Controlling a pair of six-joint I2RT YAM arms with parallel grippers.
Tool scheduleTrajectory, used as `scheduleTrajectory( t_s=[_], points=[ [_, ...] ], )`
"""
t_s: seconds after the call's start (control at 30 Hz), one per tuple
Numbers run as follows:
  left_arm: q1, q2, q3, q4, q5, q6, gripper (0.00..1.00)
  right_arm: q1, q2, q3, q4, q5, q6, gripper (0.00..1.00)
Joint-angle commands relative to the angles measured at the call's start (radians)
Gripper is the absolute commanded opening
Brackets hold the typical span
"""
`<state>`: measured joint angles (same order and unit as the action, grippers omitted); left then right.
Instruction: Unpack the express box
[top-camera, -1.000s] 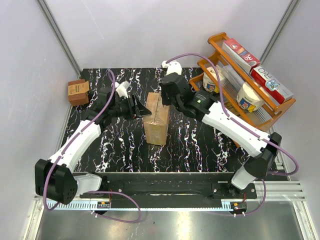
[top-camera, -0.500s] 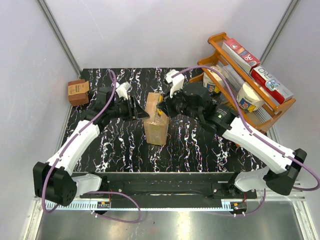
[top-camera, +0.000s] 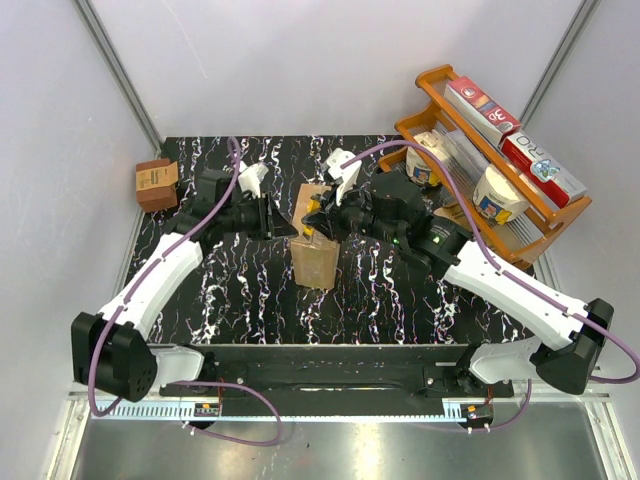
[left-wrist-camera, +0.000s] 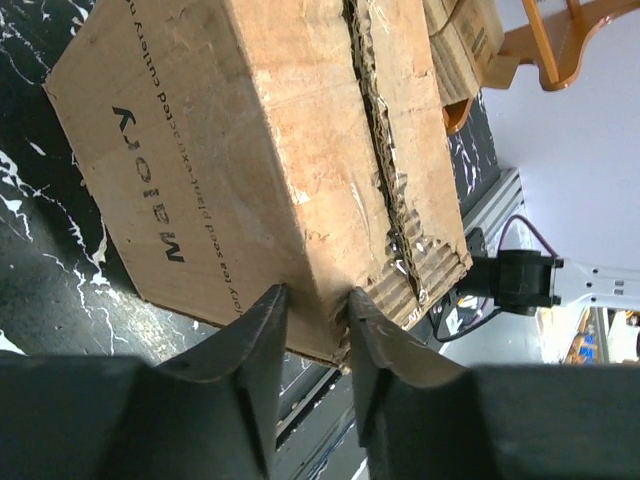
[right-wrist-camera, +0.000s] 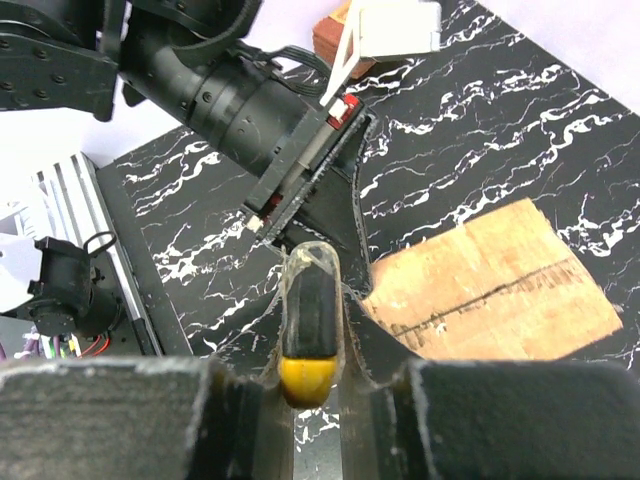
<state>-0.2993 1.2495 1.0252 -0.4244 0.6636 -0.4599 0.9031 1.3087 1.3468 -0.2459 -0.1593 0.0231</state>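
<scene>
Left arm (top-camera: 150, 290), right arm (top-camera: 500, 285): white shells, black joints, black bases; purple cables (top-camera: 214, 215) looping along both.

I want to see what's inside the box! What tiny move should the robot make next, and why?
I'd guess: squeeze the left fingers onto the express box corner. They straddle its edge with a gap, its flaps lie shut, and the right fingers hold a yellow-tipped tool close by, so the box probably wants steadying first.
</scene>
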Motion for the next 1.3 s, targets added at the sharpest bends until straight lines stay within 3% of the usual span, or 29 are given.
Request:
scheduleTrajectory(
  t_s=[0.0,0.3,0.6,0.7,0.97,1.1,1.27],
  points=[
    [-0.001,0.054,0.084,0.026,0.067,0.076,0.28,0.003,0.009,-0.008,0.1,0.003,-0.011,0.0],
    [-0.001,0.201,0.242,-0.109,0.14,0.309,0.29,0.002,0.044,-0.023,0.091,0.01,-0.087,0.0],
    [-0.001,0.166,0.219,-0.077,0.09,0.27,0.58,0.005,0.037,-0.083,0.195,0.061,-0.135,0.0],
    [-0.001,0.137,0.194,-0.027,0.042,0.234,0.63,0.005,0.006,-0.119,0.275,0.075,-0.135,0.0],
    [-0.001,0.082,0.095,0.107,0.033,0.124,0.62,0.002,-0.052,-0.195,0.335,0.029,-0.189,0.0],
    [-0.001,0.099,0.082,0.134,0.065,0.09,0.59,0.003,-0.106,-0.303,0.469,0.021,-0.192,0.0],
    [-0.001,0.096,0.084,0.15,0.057,0.072,0.59,0.003,-0.114,-0.321,0.471,0.015,-0.193,0.0]
  ],
)
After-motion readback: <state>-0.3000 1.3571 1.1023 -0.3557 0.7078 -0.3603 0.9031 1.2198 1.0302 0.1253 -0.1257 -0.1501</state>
